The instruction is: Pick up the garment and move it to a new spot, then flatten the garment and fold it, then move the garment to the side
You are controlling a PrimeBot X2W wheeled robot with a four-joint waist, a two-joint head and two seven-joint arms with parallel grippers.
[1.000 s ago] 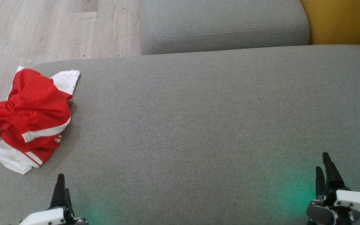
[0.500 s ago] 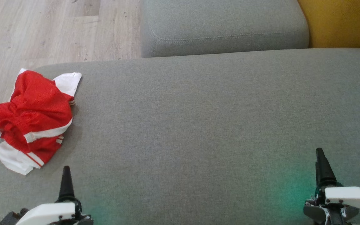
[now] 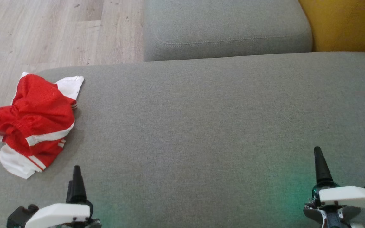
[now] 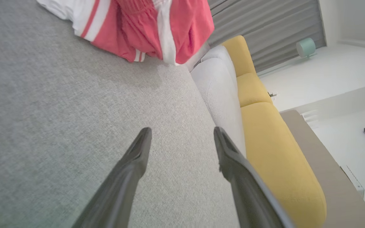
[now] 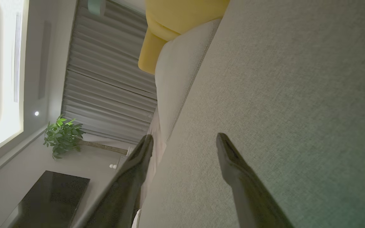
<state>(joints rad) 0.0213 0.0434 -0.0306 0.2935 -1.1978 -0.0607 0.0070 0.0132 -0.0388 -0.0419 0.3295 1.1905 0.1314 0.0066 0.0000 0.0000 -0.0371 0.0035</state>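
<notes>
Grey woven fabric covers the broad sofa seat [image 3: 201, 126] that spans the head view. A crumpled red-and-white mesh garment [image 3: 32, 123] lies at the seat's left edge, beside the pale wood plank floor [image 3: 43, 31]. A yellow cushion [image 3: 344, 25] sits at the back right. The left gripper [image 4: 182, 131] and the right gripper [image 5: 185, 137] hover over the seat, jaws spread wide, both empty. Pleated grey curtains [image 5: 106, 82] and a leafy potted plant [image 5: 62, 136] stand beyond.
</notes>
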